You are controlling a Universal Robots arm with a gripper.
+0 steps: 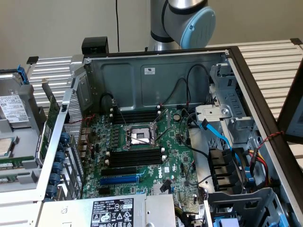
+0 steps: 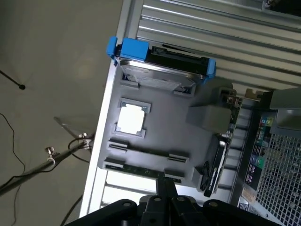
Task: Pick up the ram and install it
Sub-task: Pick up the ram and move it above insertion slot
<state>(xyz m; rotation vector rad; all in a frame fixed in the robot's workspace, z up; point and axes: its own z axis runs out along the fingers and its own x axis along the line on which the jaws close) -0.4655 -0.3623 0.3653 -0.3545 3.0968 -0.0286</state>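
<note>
1. On the grey tray (image 2: 157,120) beside the computer case (image 1: 156,75), the ram (image 2: 136,169) lies flat in the holder row farthest from the blue-framed hard drive (image 2: 160,70).
2. Just over one end of it hangs the claw (image 2: 165,186), its dark tip overlapping the stick in the wrist view. I cannot tell if it touches, or if the claw is open or closed.
3. Between drive and stick sits a processor chip (image 2: 130,118).
4. Over in the opened case, long black slots (image 1: 132,158) cross the motherboard (image 1: 175,156).
5. All this rests on a slatted surface (image 1: 272,59).
</note>
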